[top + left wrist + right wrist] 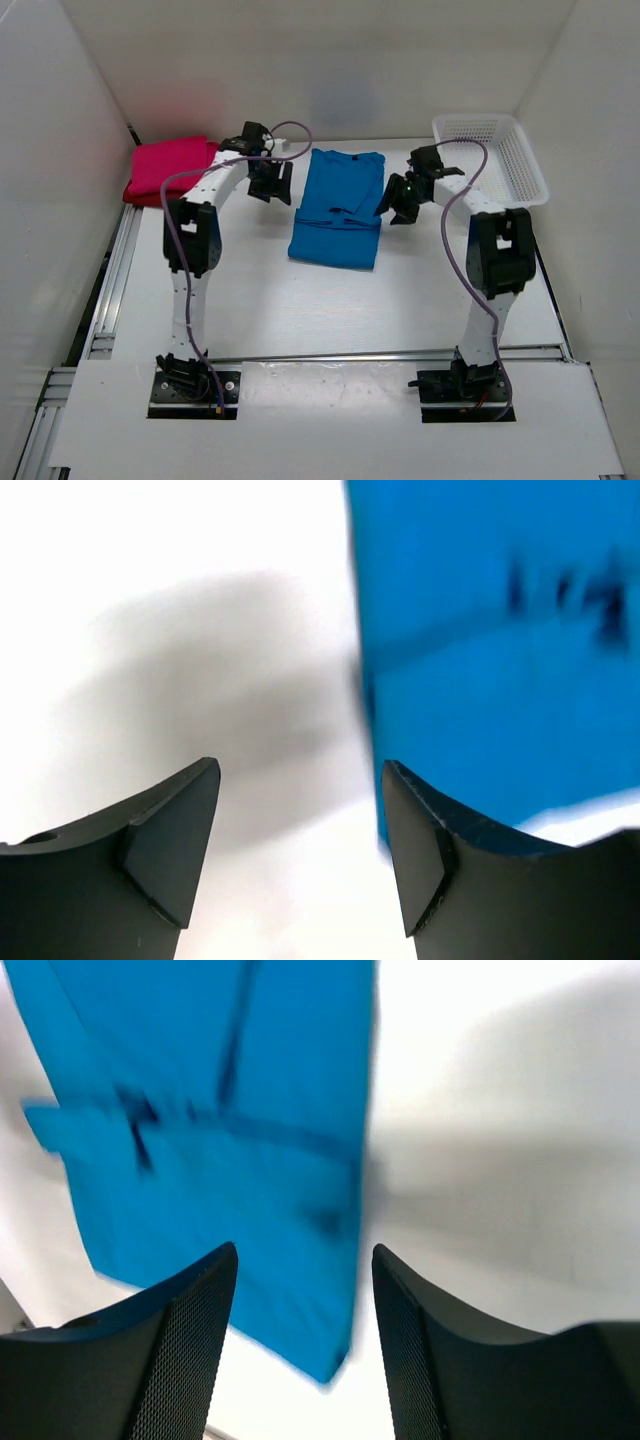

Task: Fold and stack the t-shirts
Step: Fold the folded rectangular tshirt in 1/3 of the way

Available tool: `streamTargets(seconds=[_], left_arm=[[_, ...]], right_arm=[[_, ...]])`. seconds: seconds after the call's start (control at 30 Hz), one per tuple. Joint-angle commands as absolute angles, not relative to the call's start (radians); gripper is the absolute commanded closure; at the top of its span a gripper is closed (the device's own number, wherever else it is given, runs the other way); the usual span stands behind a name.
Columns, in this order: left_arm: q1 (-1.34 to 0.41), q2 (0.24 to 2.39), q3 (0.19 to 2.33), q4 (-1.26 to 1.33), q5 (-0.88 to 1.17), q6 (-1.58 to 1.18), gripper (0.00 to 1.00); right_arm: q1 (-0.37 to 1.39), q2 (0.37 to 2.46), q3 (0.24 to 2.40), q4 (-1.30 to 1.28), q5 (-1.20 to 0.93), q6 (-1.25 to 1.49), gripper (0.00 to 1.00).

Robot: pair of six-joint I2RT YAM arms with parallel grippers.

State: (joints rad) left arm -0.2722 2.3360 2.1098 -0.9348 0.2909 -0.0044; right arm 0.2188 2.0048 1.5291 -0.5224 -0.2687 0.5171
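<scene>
White table: blue t-shirt, mesh basket

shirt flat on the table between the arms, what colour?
The t-shirt is plain bright blue; clearest in the top external view.

A white table sits inside a white enclosure; 3 plain white walls close it in: a back wall, a left wall and a right wall; an aluminium rail runs along the table's left edge; a front rail crosses its near side; a white panel covers the near edge; the light is bright and even, the shadows soft.
</scene>
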Motion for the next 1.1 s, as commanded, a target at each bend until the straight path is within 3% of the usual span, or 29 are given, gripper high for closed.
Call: streamTargets(seconds=[0.0,0.17,0.53,0.6,0.63,0.67,0.7,0.73,0.77,0.8,1.07], left_arm=[[-0.287,2.111,1.962,-0.949,0.301,0.000,0.24],[-0.360,2.112,1.743,-1.012,0.328,0.000,0.27],[-0.371,2.189,1.684,-0.989,0.385,0.000,0.27],[-0.371,2.203,1.684,-0.989,0.394,0.000,0.35],[-0.371,2.203,1.684,-0.989,0.394,0.000,0.44],[-0.371,2.213,1.684,-0.989,0.403,0.000,0.55],[-0.380,2.214,1.684,-0.989,0.403,0.000,0.67],[-0.380,2.223,1.693,-0.989,0.403,0.000,0.88],[-0.380,2.223,1.694,-0.989,0.403,0.000,0.90],[-0.380,2.223,1.694,-0.999,0.403,0.000,0.90],[-0.393,2.027,1.491,-1.008,0.325,0.000,0.90]], right_arm=[[0.227,1.866,1.376,-0.557,-0.285,0.528,0.39],[0.268,1.816,1.168,-0.514,-0.357,0.589,0.38],[0.336,1.864,1.108,-0.417,-0.433,0.647,0.35],[0.336,1.873,1.108,-0.417,-0.433,0.656,0.37],[0.336,1.873,1.108,-0.417,-0.433,0.657,0.41],[0.336,1.884,1.108,-0.426,-0.433,0.657,0.58],[0.336,1.884,1.108,-0.426,-0.433,0.657,0.69],[0.336,1.896,1.108,-0.426,-0.433,0.657,0.78],[0.336,1.896,1.108,-0.426,-0.443,0.657,0.93],[0.336,1.896,1.108,-0.426,-0.452,0.657,0.99],[0.347,1.772,1.019,-0.501,-0.453,0.585,1.00]])
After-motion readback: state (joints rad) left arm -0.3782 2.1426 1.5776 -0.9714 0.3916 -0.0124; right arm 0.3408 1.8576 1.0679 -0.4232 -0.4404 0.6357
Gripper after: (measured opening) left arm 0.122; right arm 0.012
